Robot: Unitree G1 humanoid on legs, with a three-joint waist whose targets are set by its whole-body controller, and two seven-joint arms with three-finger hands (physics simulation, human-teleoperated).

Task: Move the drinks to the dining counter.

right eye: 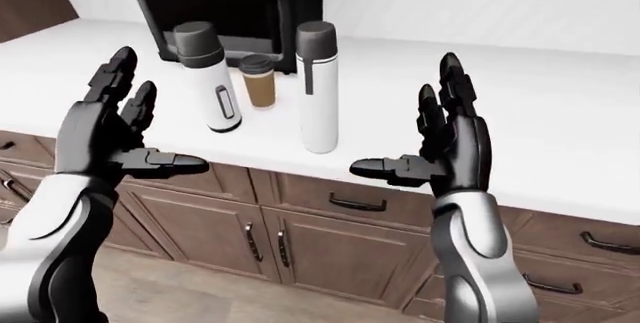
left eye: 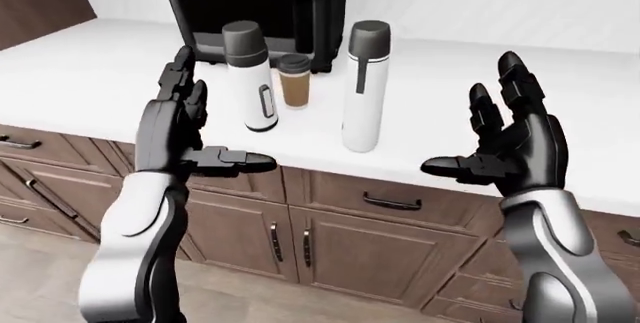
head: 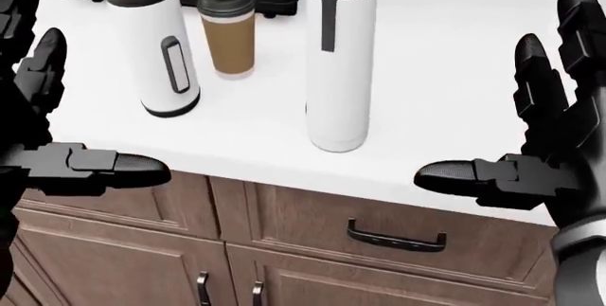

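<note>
Drinks stand together on the white tabletop [left eye: 560,105] before a black appliance [left eye: 255,4]. Largest is the tall flask [head: 339,57], rigid, smooth, probably slippery and easily tipped; grip it around mid-body. The shorter flask [head: 156,50] suits the same hold. Smallest, the paper coffee cup [head: 228,34], looks light and crushable. The left robot hand [left eye: 180,132] and right robot hand [left eye: 505,147] hang spread wide, empty, short of them.
</note>
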